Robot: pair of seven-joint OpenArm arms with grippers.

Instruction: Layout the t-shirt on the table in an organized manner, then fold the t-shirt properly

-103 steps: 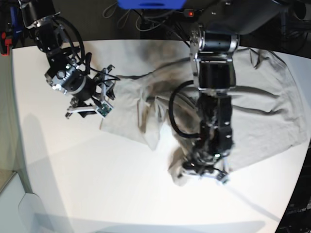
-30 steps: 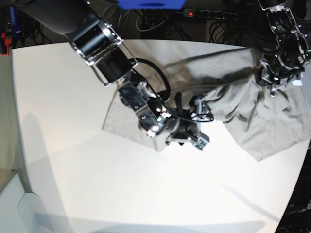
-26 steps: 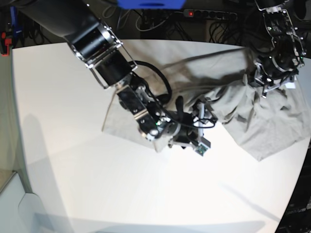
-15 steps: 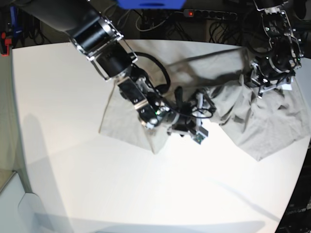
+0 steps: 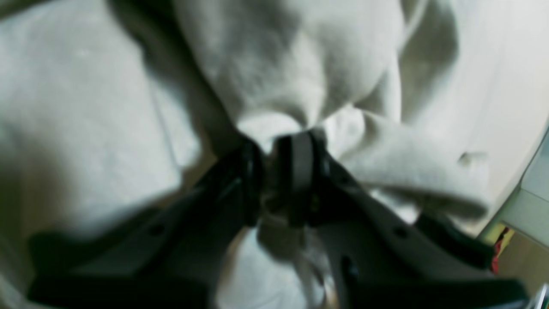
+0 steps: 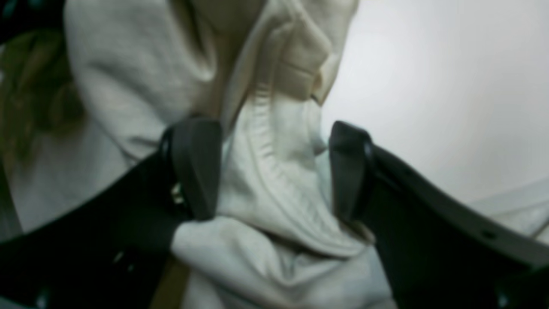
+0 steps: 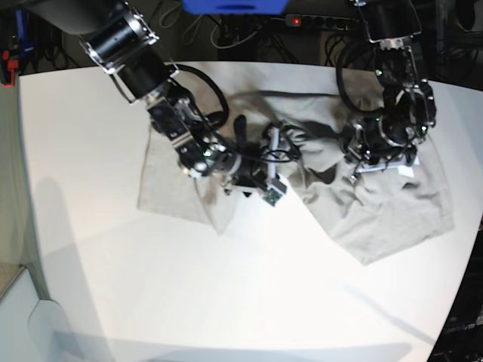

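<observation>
Left wrist view: the left gripper [image 5: 279, 171] is seen pinched tight on a bunched fold of the t-shirt [image 5: 300, 73], with soft, matte, light grey-beige cloth gathered into a puckered knot between the dark fingers [image 5: 300, 167] and draped in rounded lobes around them; a strip of the white table [image 5: 493, 86] is visible at the right edge. The picture is blurred, so finer weave cannot be made out. Right wrist view: the right gripper [image 6: 274, 171] is held with its jaws wide apart, and a ribbed, stitched band of the shirt, probably a hem or collar edge, is lying between the two black fingers [image 6: 197, 167] without being squeezed; smooth white tabletop is seen beyond. Base view: the shirt [image 7: 377, 219] is found crumpled across the far middle of the table [image 7: 226, 302], one flat portion spread toward the view's left, a broader portion toward its right, and a rumpled ridge between the two arms. The laying-out step is judged to be in hand, nothing yet being flat enough for folding. For the next move, a closing of the right jaws on the band is judged to be needed, after which the cloth could be drawn apart and smoothed.
</observation>
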